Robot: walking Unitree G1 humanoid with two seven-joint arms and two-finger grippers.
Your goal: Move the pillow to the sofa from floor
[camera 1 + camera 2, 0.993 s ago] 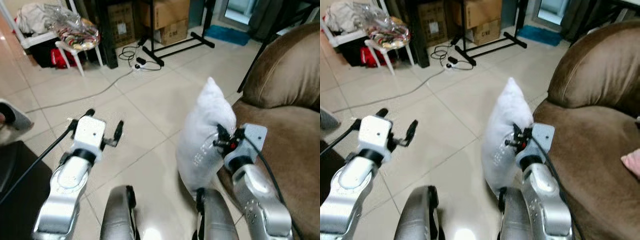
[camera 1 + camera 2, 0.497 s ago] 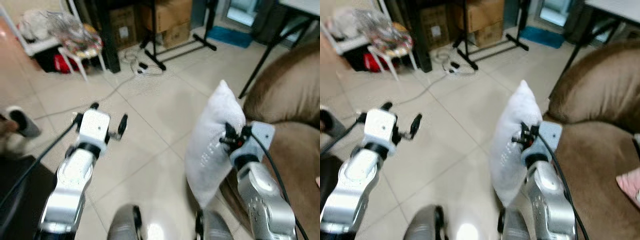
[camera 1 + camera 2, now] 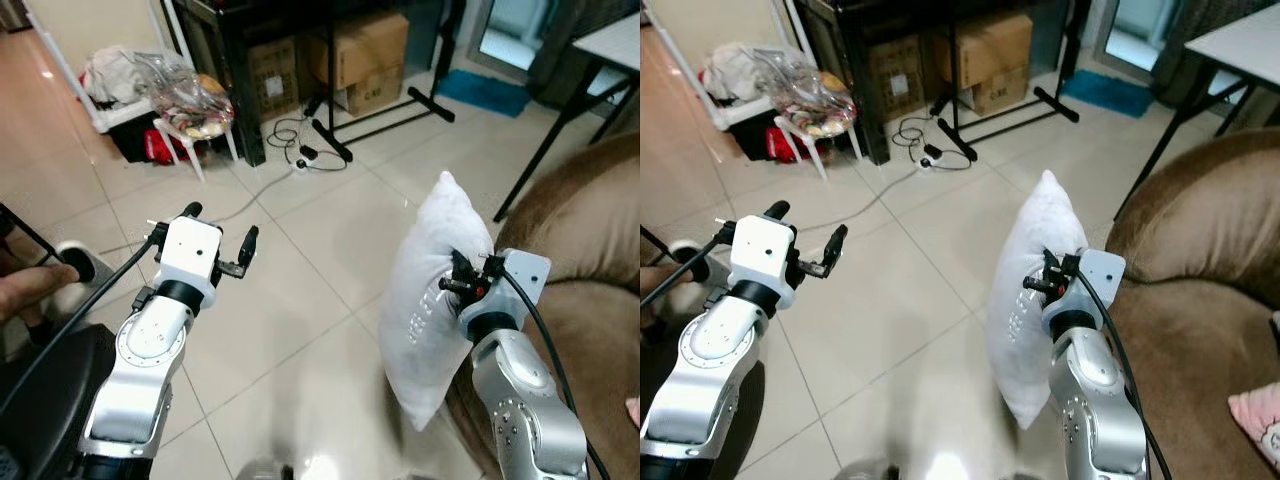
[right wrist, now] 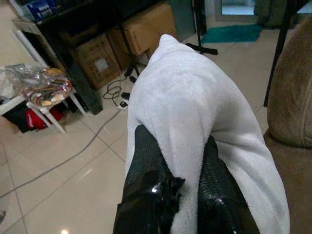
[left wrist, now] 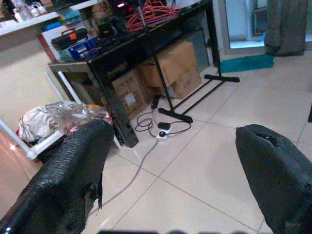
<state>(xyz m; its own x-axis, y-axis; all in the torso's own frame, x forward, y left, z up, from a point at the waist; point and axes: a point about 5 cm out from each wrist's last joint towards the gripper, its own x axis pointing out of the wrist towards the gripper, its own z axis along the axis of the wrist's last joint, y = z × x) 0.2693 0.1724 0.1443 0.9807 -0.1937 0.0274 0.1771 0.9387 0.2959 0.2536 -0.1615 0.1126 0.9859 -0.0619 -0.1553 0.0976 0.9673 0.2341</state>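
Observation:
A white pillow (image 3: pixel 432 300) hangs upright above the tiled floor, right beside the brown sofa (image 3: pixel 590 230). My right gripper (image 3: pixel 450 282) is shut on the pillow's edge; in the right wrist view both black fingers (image 4: pixel 152 185) pinch a fold of the white fabric (image 4: pixel 195 102). My left gripper (image 3: pixel 217 240) is held out over the floor to the left, open with nothing between its fingers (image 5: pixel 68 170).
A black rack (image 3: pixel 380 90) with cardboard boxes (image 3: pixel 365 50) stands at the back. A cable and power strip (image 3: pixel 300 160) lie on the tiles. A white stool with bags (image 3: pixel 190 110) is at back left. A person's hand (image 3: pixel 25 290) is at the left edge.
The pillow has risen off the floor in my right gripper. The camera view has lifted and shifted. A person's hand shows more clearly at the left edge.

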